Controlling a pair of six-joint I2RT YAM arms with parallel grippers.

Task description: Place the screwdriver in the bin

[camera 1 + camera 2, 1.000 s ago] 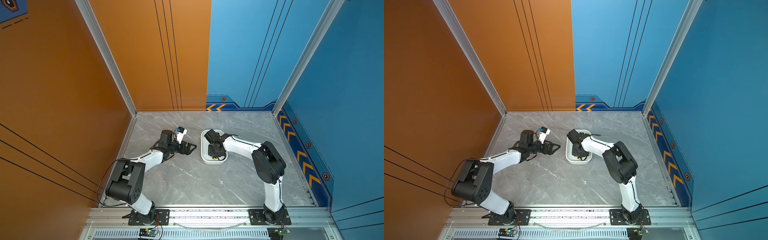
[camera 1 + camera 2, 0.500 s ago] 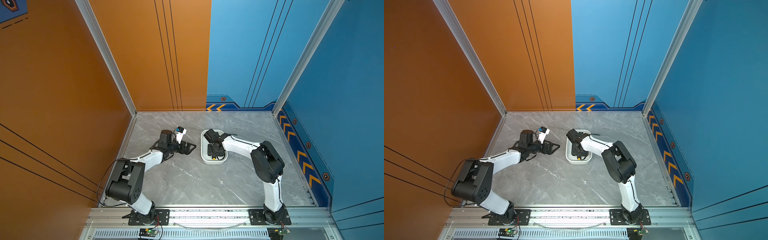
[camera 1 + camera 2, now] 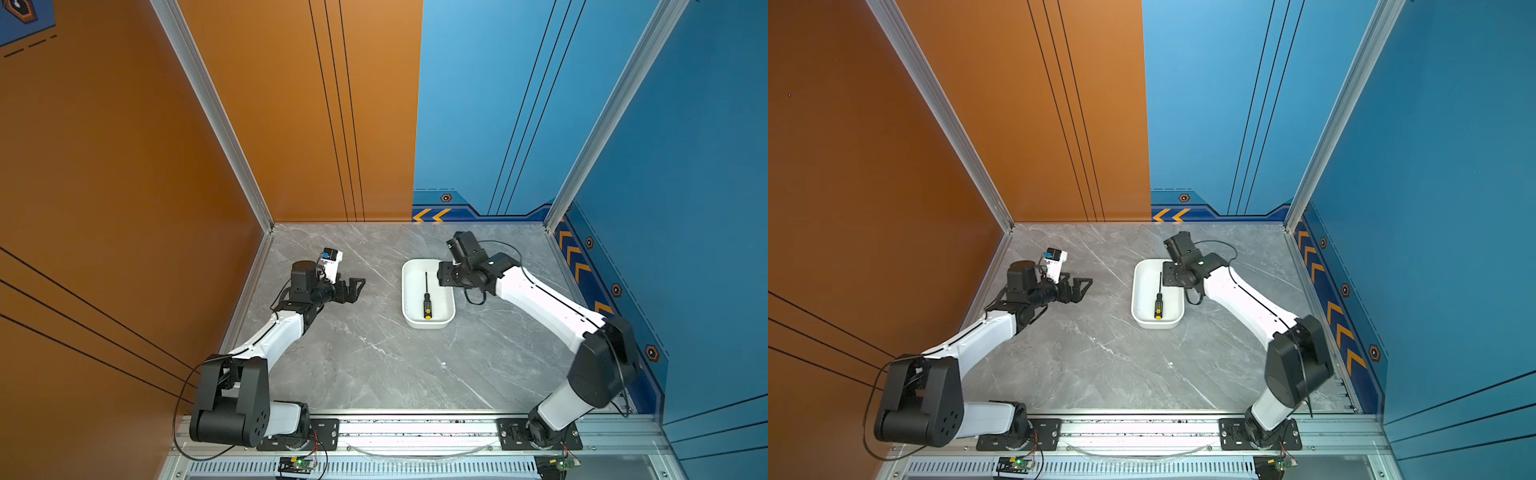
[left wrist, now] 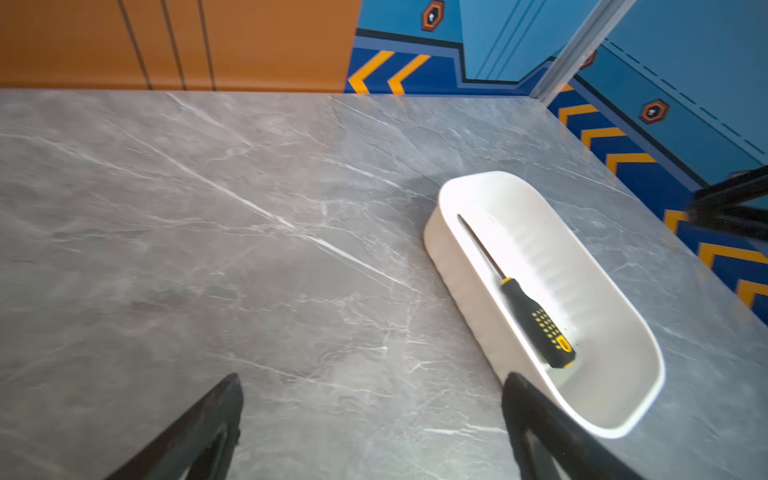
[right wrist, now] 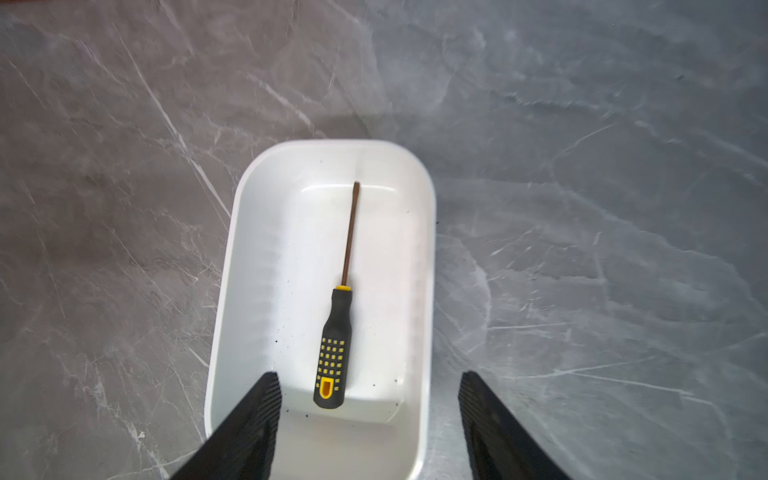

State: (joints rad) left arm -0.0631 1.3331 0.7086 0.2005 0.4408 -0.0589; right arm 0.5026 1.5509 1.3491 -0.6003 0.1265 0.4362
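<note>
**Screwdriver lying in the white bin**
The screwdriver [image 3: 427, 297] lies flat and lengthwise on the floor of the bin [image 3: 412, 286], with its yellow-capped handle toward the robot bases and nothing gripping it. The right gripper [image 5: 369, 376] is above the bin's right rim, jaws spread and empty. The left gripper [image 3: 356, 285], also spread, is well apart over the grey table [image 3: 374, 353].

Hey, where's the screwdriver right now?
In both top views the screwdriver lies flat inside the white bin, just right of the middle of the table, with its handle pointing toward the front edge.
</note>
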